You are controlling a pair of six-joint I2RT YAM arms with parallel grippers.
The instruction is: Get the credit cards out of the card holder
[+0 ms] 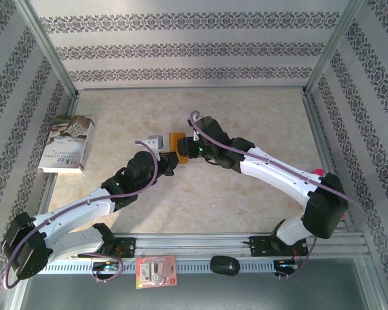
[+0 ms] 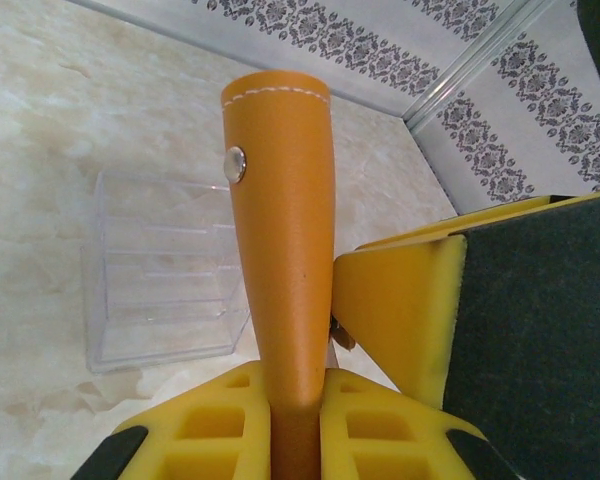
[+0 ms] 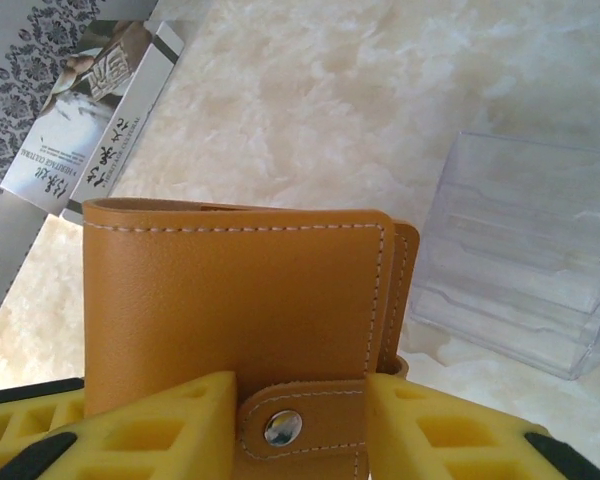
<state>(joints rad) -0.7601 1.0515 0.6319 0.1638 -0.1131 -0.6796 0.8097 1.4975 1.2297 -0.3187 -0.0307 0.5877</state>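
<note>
Jaws of the left gripper [image 2: 295, 425] are almost closed and clamp the lower part of the card holder [image 2: 280, 250]. It stands upright between the yellow fingers [image 2: 205, 430] and is seen edge-on from the left wrist, with a small metal stud on its side.

Jaws of the right gripper [image 3: 302, 435] stand at a narrow gap, and the snap tab [image 3: 300, 415] of the card holder lies in this gap. Each of its fingers [image 3: 150, 430] seems to reach an edge of the tab, but whether they press it I cannot tell.

From the right wrist the card holder shows its wide orange-tan face with white stitching. The tab is buttoned, so the holder is folded shut.

In the top view both grippers meet near the middle of the table [image 1: 258, 116] with the card holder between them. A clear plastic stand [image 1: 156, 140] is just beside it, on the left arm's side. A book [image 1: 68, 143] lies well apart, near the left wall. A red-and-white packet [image 1: 156, 271] lies on the metal rail [image 1: 200, 243] at the near edge, between the two arm bases.
</note>
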